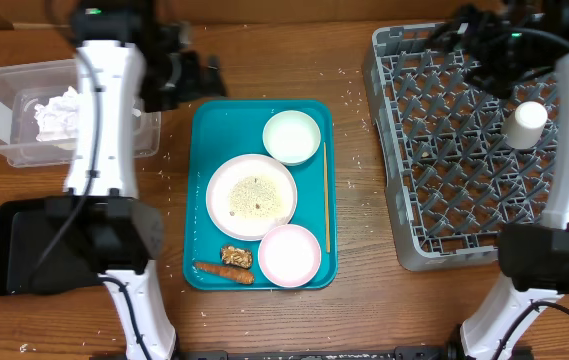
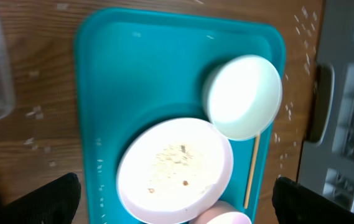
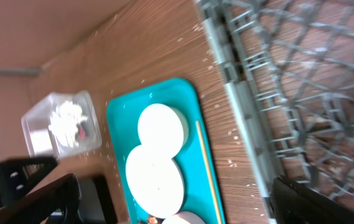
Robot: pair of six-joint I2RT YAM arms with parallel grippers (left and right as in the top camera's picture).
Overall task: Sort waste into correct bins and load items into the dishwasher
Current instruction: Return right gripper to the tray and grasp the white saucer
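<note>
On the teal tray [image 1: 204, 150] lie a plate [image 1: 252, 196] with rice grains, a white bowl [image 1: 291, 136], a pale pink bowl [image 1: 289, 254], a carrot piece [image 1: 222, 270] and a brown chunk [image 1: 236, 256]. The clear tub [image 1: 9, 110] holds white tissue [image 1: 59, 112]; the right wrist view shows something red [image 3: 81, 132] beside it. The black tray [image 1: 19, 250] lies front left. A whitish cup [image 1: 527, 124] stands in the grey rack [image 1: 444, 170]. My left gripper [image 1: 196, 75] is open and empty above the tray's far end [image 2: 177, 208]. My right gripper [image 1: 464, 35] is open over the rack's far left [image 3: 177, 205].
A thin wooden stick [image 1: 326, 195] lies along the teal tray's right side. Loose rice grains are scattered on the wooden table [image 1: 359, 160] between tray and rack. Both arm bases stand at the table's front edge.
</note>
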